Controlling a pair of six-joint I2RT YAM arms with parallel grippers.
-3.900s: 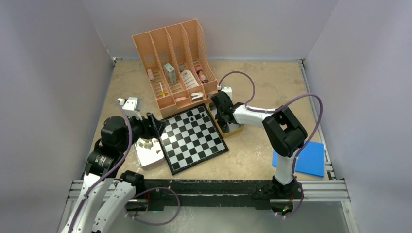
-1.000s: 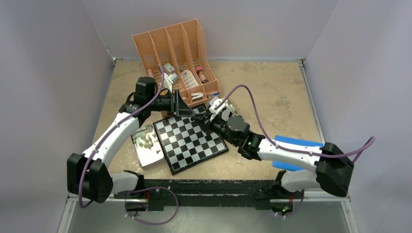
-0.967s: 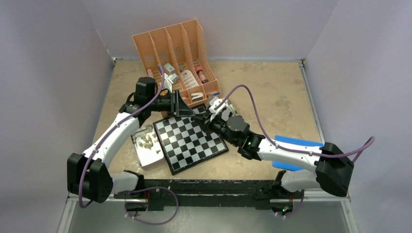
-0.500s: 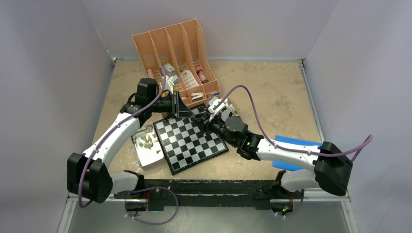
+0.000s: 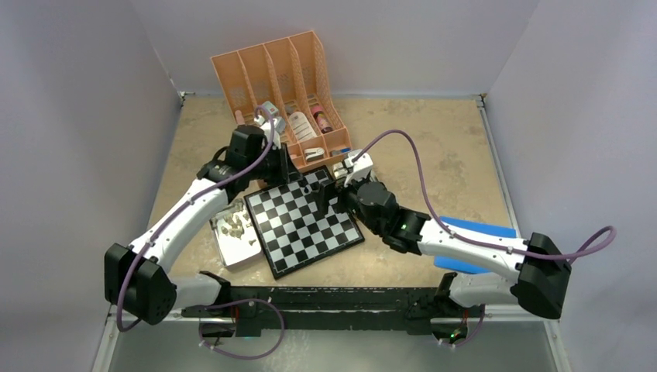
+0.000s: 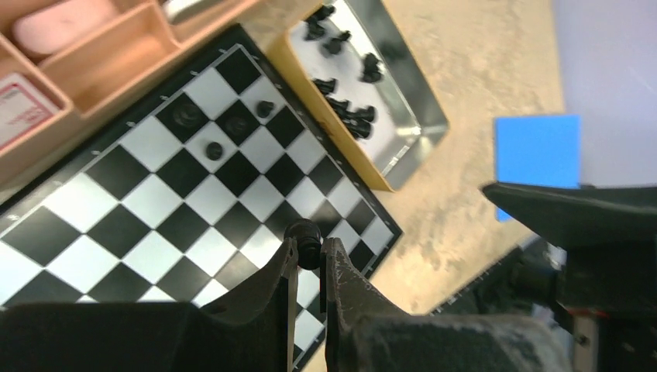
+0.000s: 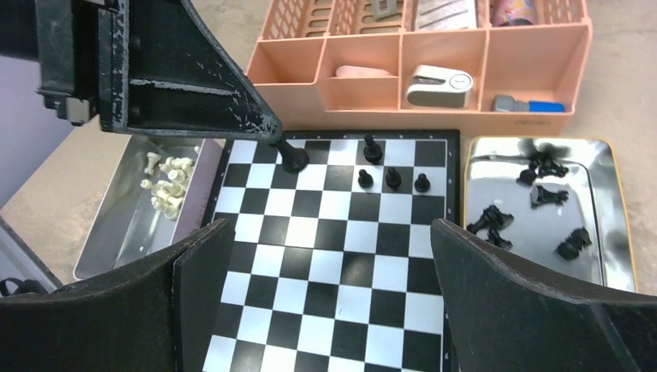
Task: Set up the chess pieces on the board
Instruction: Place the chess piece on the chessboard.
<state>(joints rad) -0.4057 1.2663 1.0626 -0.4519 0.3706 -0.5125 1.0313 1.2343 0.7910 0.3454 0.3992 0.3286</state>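
Observation:
The checkered board [image 5: 306, 229] lies mid-table. My left gripper [image 5: 293, 168] hangs above the board's far edge, shut on a black chess piece [image 6: 303, 235], which also shows in the right wrist view as the held piece [image 7: 293, 160]. Several black pieces [image 7: 393, 178] stand on the far rows of the board [image 7: 333, 256]. My right gripper [image 5: 325, 195] hovers over the board, open wide and empty, the gripper [image 7: 331, 226] framed by its two fingers [image 7: 197, 302]. Pale pieces [image 7: 166, 184] lie in a metal tray [image 5: 236, 248] left of the board.
A second metal tray [image 7: 612, 209] right of the board holds loose black pieces [image 6: 352, 116]. An orange organizer [image 5: 279, 85] with small bottles and boxes stands just behind the board. A blue sheet [image 5: 488, 252] lies under the right arm.
The two grippers met over the board's far edge. My right gripper opened wide and drew back a little, and my left gripper closed on the black piece.

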